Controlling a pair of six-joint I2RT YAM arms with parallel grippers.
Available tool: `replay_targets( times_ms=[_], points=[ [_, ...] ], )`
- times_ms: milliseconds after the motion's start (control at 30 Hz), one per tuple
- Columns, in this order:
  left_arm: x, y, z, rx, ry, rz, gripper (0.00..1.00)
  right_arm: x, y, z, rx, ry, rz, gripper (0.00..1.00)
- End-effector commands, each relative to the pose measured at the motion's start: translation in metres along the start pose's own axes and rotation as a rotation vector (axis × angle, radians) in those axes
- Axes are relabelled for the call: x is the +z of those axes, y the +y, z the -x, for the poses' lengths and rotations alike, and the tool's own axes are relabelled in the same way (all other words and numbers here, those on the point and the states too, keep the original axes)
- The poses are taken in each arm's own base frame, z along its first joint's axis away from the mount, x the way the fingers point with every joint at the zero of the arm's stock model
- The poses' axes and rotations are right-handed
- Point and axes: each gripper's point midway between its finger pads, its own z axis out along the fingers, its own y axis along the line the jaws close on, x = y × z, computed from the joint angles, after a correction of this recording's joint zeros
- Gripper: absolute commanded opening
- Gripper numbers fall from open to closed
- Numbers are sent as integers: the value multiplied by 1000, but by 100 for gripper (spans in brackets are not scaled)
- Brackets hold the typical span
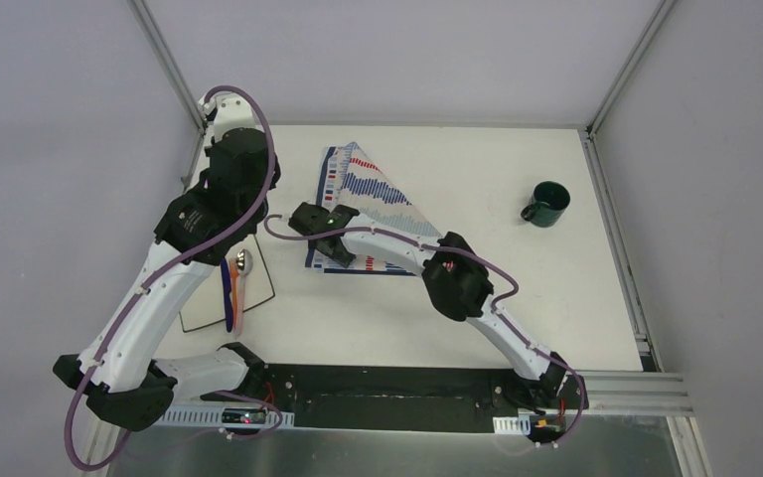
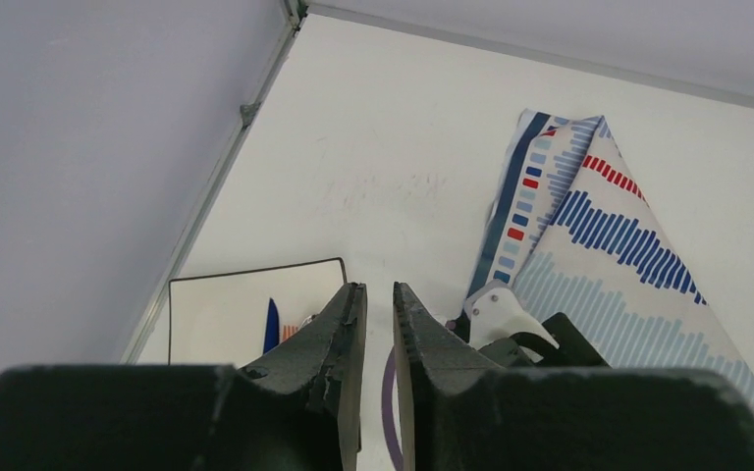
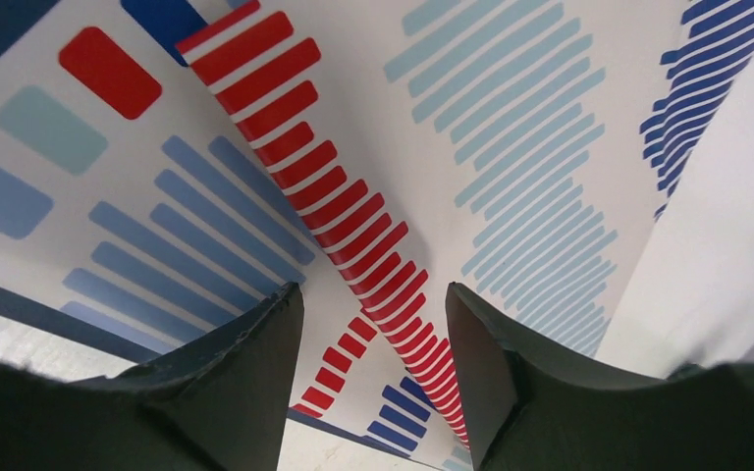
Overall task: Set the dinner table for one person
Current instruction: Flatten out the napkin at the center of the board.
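On the white dinner table (image 1: 477, 298) a striped red-blue-white cloth (image 1: 378, 199) lies folded into a triangle. My right gripper (image 1: 336, 253) hangs open just above the cloth's near left edge. In the right wrist view its fingers (image 3: 245, 353) straddle a red-striped fold of the cloth (image 3: 373, 128) without gripping it. My left gripper (image 2: 380, 294) is raised above the left side of the table, its jaws a narrow slit apart with nothing between them. Below it sits a white square plate (image 1: 204, 308) (image 2: 226, 314). A pink-handled spoon (image 1: 241, 278) and a blue utensil (image 1: 227, 293) (image 2: 271, 324) lie on the plate.
A dark green mug (image 1: 548, 204) stands at the far right of the table. Grey rails (image 1: 611, 229) edge the tabletop and grey walls close it in. The left arm (image 1: 199, 219) rises over the plate's far side.
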Motion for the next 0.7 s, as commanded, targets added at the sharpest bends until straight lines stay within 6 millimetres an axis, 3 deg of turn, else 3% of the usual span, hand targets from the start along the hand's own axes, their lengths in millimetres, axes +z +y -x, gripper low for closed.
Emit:
replay_targets(
  times_ms=[0,300,667],
  points=[
    [-7,8,9,-32,-45,11,17,2,1,-6,-120,9,-96,59],
    [-11,21,-1,-47,-65,41,16,36,8,-29,-224,81,-238,59],
    [-2,17,-14,-17,-52,62,14,76,16,-54,-294,140,-333,54]
  ],
)
